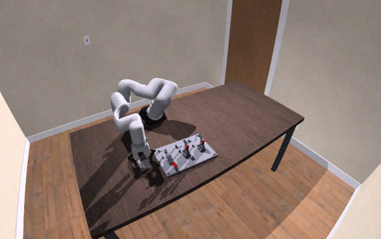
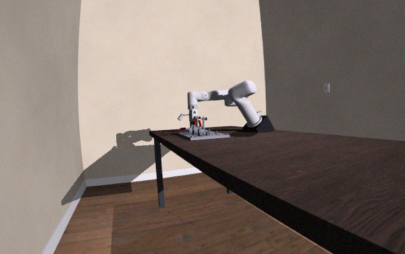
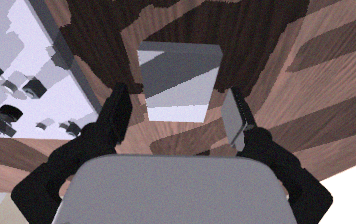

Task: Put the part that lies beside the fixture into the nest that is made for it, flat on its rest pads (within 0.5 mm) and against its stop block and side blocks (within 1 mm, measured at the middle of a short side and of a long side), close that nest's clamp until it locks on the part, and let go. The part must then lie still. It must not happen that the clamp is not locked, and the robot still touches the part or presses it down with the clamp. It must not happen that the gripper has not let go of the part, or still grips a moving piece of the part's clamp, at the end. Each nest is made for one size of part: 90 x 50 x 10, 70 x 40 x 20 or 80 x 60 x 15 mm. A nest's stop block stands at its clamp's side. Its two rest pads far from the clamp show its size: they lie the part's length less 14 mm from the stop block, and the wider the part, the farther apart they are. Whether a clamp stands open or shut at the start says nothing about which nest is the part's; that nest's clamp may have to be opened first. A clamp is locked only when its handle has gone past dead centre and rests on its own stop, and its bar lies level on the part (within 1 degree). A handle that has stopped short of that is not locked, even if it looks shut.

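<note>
The part, a light grey rectangular block (image 3: pixel 181 80), lies flat on the table beside the fixture. My gripper (image 3: pixel 177 97) is open and empty, close above the part's near end in the wrist view, one finger toward each long side. Whether the fingertips are level with the part cannot be told. In the top view the wrist hardware largely hides the part. The fixture plate (image 1: pixel 192 163) (image 2: pixel 210 137) (image 3: pixel 65 101) has three clamps. The clamp nearest the gripper (image 1: pixel 169 159) has its red handle (image 1: pixel 174 165) low and looks shut. The middle clamp (image 1: pixel 186 153) and far clamp (image 1: pixel 201 148) stand open, handles upright.
In the wrist view, the fixture plate's edge runs close beyond the left finger, with small dark nest blocks (image 3: pixel 34 87) on it. The raised clamp bars and upright red handles stand above the plate. The table's front edge (image 1: pixel 200 187) runs past the fixture.
</note>
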Robot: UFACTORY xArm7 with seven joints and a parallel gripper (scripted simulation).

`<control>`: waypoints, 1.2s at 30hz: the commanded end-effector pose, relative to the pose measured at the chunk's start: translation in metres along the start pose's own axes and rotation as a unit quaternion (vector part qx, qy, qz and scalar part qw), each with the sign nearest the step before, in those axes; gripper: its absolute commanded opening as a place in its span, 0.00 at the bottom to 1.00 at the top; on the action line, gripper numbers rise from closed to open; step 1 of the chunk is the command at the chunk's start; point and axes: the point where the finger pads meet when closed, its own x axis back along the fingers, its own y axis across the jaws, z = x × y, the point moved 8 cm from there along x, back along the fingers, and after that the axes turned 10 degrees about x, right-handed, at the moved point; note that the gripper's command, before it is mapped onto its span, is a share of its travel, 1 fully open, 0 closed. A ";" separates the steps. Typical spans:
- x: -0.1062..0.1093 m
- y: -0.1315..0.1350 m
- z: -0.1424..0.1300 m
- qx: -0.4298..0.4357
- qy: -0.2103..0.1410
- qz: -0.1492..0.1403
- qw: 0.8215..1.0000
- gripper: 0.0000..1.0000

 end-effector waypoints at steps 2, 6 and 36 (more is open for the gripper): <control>-0.004 0.001 0.000 0.000 0.001 -0.002 1.000 1.00; -0.005 0.001 0.000 0.000 0.001 -0.002 1.000 1.00; -0.005 0.001 0.000 0.000 0.001 -0.002 1.000 0.00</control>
